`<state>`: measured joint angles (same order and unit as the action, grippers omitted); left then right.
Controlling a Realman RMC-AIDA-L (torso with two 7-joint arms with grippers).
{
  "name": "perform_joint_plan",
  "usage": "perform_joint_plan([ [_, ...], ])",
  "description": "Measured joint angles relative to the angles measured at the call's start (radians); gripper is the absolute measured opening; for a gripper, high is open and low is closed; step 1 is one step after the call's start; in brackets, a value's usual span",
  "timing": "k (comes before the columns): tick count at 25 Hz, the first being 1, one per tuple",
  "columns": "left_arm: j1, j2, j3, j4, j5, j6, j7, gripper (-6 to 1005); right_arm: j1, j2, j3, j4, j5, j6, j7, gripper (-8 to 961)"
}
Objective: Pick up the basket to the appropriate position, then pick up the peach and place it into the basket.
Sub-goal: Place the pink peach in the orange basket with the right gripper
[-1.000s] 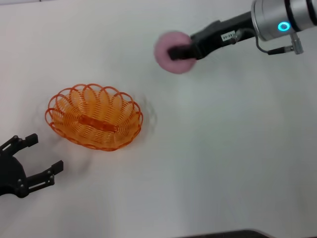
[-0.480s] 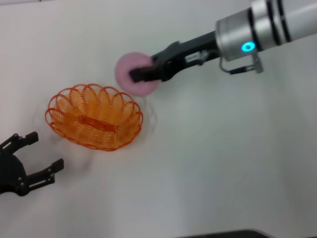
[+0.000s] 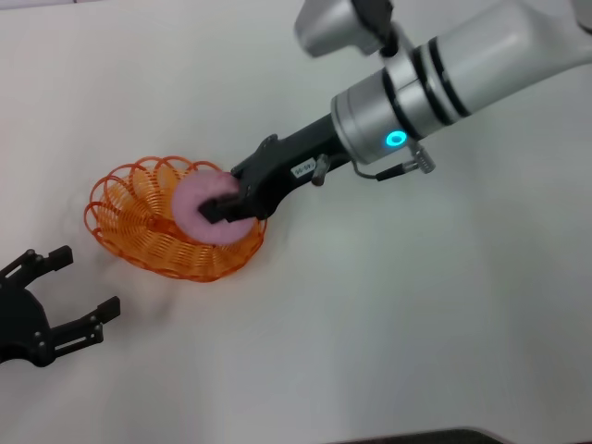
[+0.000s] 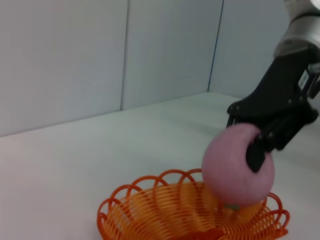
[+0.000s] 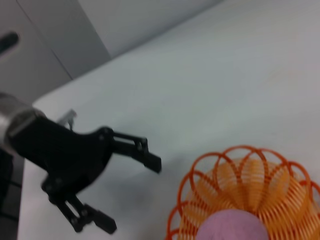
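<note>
Peach (image 3: 205,205) pinched by right gripper (image 3: 225,207) over basket (image 3: 129,231); left gripper (image 3: 55,301) spread, parked.

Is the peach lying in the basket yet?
Not yet: the right end effector holds the peach just above the basket.

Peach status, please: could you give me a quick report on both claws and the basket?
Right claw shut on the peach, held over the basket. Left claw open, idle on the table beside the basket. Nothing in the way.

Right gripper (image 3: 225,205) and peach (image 3: 205,205) block the basket (image 3: 139,236) mouth; surrounding table (image 3: 388,305) lies open.
</note>
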<state>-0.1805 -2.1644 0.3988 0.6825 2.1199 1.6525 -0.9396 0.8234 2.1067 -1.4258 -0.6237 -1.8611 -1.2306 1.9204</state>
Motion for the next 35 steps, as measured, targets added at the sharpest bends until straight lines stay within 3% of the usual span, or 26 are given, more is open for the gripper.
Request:
perform_joint_plan([
  [5,-0.002,0.0,0.0,0.0,0.0,0.004,-0.001,937,0.001,0.002,-0.082,0.008,0.025,0.071,0.007,278],
  [21,-0.002,0.0,0.0,0.0,0.0,-0.003,-0.001,937,-0.029,-0.003,-0.089,0.018,0.13,0.11,-0.098,296],
  [35,0.0,0.0,-0.002,0.0,0.0,-0.001,-0.001,938,-0.029,-0.003,-0.09,0.027,0.132,0.119,-0.099,828],
])
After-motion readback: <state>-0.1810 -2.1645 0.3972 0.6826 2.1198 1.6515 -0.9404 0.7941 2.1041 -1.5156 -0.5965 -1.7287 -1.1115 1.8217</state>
